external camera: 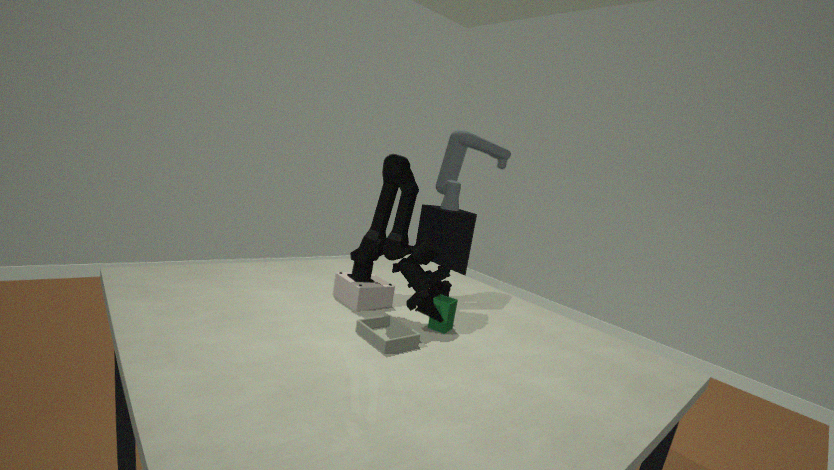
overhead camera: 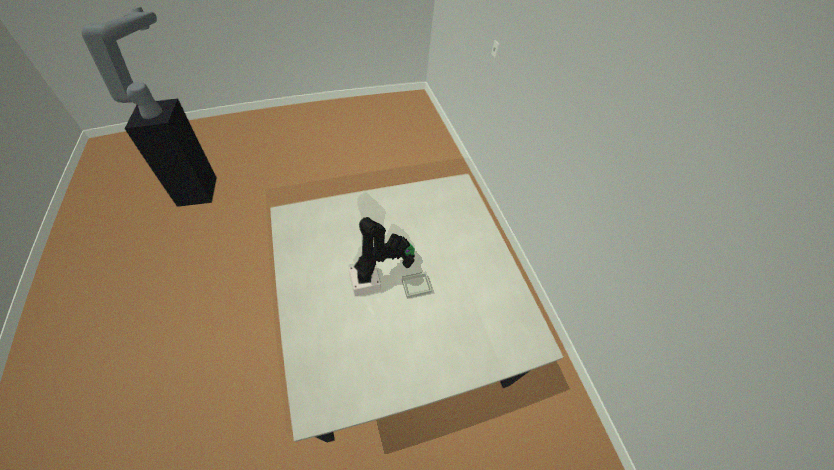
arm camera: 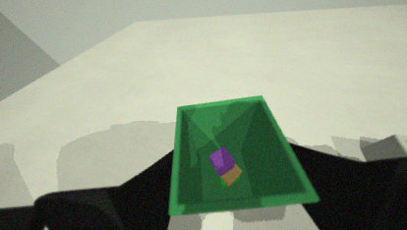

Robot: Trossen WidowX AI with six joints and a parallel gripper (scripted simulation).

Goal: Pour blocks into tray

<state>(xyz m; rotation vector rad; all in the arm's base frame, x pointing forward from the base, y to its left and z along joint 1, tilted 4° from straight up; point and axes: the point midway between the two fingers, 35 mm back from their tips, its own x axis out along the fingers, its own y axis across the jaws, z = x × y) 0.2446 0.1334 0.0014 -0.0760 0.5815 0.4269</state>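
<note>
A green, square, open-topped cup [overhead camera: 410,250] [external camera: 448,312] [arm camera: 267,152] stands upright on the table. Inside it a purple block [arm camera: 222,160] and an orange block [arm camera: 232,175] show, with a bit of a bright green one below. My gripper [external camera: 442,317] [arm camera: 222,145] is open, with its fingers on either side of the cup; the cup hides the fingertips in the wrist view, so contact cannot be told. The shallow grey tray [overhead camera: 419,295] [external camera: 403,344] stands beside the cup, and its corner shows at the right of the wrist view [arm camera: 385,147]. No blocks show in it.
My arm's pale base box [overhead camera: 366,288] [external camera: 374,298] stands on the table [overhead camera: 408,361] [external camera: 262,397] beyond the tray in the exterior view. A grey arm [overhead camera: 109,61] [external camera: 452,163] on a black pedestal [overhead camera: 175,154] stands off the table.
</note>
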